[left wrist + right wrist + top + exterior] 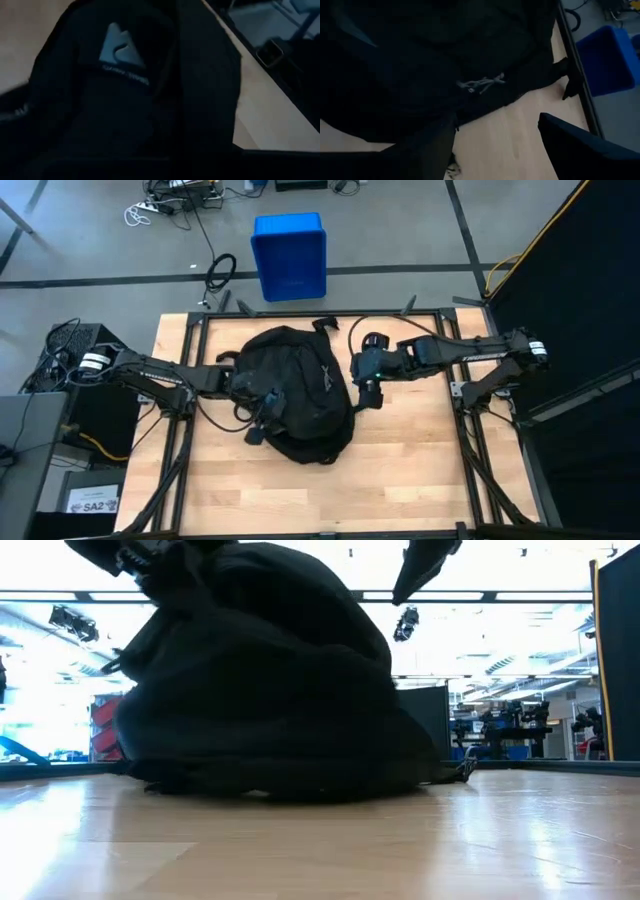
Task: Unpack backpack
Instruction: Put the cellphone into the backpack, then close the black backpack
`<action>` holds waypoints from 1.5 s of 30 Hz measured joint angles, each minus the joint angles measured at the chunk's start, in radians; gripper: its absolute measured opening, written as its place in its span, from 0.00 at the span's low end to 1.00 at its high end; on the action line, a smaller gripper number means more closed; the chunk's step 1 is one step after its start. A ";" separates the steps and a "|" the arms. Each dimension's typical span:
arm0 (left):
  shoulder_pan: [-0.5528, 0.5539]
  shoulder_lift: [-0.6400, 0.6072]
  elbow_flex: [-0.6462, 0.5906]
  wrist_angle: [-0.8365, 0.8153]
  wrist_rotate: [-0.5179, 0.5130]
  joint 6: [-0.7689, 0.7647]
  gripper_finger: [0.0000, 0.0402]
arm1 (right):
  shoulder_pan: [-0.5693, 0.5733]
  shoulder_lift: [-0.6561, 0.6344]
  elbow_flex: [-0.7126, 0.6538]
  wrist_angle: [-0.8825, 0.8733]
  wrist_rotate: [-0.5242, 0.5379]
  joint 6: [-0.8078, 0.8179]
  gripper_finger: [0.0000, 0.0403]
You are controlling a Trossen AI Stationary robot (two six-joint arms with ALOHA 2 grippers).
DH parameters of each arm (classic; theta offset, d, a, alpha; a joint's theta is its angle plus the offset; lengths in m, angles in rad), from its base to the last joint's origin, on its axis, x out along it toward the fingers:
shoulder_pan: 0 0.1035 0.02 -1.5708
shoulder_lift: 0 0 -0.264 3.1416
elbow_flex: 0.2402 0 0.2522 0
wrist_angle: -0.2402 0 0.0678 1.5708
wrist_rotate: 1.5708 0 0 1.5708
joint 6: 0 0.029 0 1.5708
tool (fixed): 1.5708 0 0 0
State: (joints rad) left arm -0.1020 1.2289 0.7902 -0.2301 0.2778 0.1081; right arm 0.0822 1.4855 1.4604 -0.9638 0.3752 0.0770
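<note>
Your backpack (pixel 295 392) lies flat mid-table, a rounded black heap between the 2 arms, its grey zipper pulls (pixel 482 83) just ahead of the right gripper (pixel 495 145). That gripper hovers at the pack's right edge with its 2 fingers spread apart, nothing between them. Your left gripper (pixel 268 402) sits closed on top of the pack's left half. Beyond the table's far edge stands a blue bin (pixel 289 256).
</note>
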 joint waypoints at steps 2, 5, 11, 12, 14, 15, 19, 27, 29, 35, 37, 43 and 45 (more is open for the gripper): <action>-0.004 0.000 -0.001 -0.017 0.000 -0.002 0.00 | -0.017 0.000 -0.061 0.063 -0.008 -0.031 0.62; -0.003 0.000 -0.002 0.011 -0.008 -0.004 0.00 | -0.061 0.001 -0.184 0.211 -0.089 -0.104 0.60; -0.003 0.000 -0.002 0.087 -0.075 -0.007 0.01 | -0.131 0.002 -0.340 0.416 -0.149 -0.149 0.54; -0.003 0.000 -0.002 0.091 -0.078 -0.007 0.02 | -0.136 0.002 -0.346 0.429 -0.149 -0.150 0.53; -0.003 0.000 -0.002 0.100 -0.087 -0.006 0.04 | -0.137 0.002 -0.347 0.449 -0.152 -0.151 0.51; -0.003 0.001 -0.002 0.106 -0.088 -0.006 0.06 | -0.134 0.000 -0.347 0.464 -0.152 -0.156 0.50; -0.003 0.001 -0.002 0.111 -0.110 0.015 0.15 | -0.110 -0.029 -0.347 0.513 -0.153 -0.173 0.47; -0.003 0.001 0.021 0.083 -0.330 0.043 0.39 | -0.084 -0.094 -0.347 0.537 -0.125 -0.190 0.42; -0.003 0.001 0.058 0.045 -0.374 0.044 0.43 | -0.084 -0.101 -0.347 0.559 -0.125 -0.190 0.41; -0.003 0.000 0.182 -0.080 -0.405 0.037 0.48 | -0.083 -0.098 -0.346 0.590 -0.125 -0.187 0.38; -0.003 0.000 0.203 -0.117 -0.407 0.016 0.48 | -0.083 -0.097 -0.346 0.590 -0.125 -0.187 0.37; -0.018 0.000 0.239 -0.160 -0.408 -0.006 0.48 | -0.082 -0.097 -0.347 0.601 -0.145 -0.164 0.34; -0.018 0.000 0.246 -0.159 -0.405 0.016 0.48 | -0.082 -0.097 -0.368 0.630 -0.153 -0.167 0.33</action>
State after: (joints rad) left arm -0.1200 1.2289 1.0363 -0.3895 -0.1275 0.1242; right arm -0.0002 1.3880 1.0922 -0.3334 0.2225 -0.0899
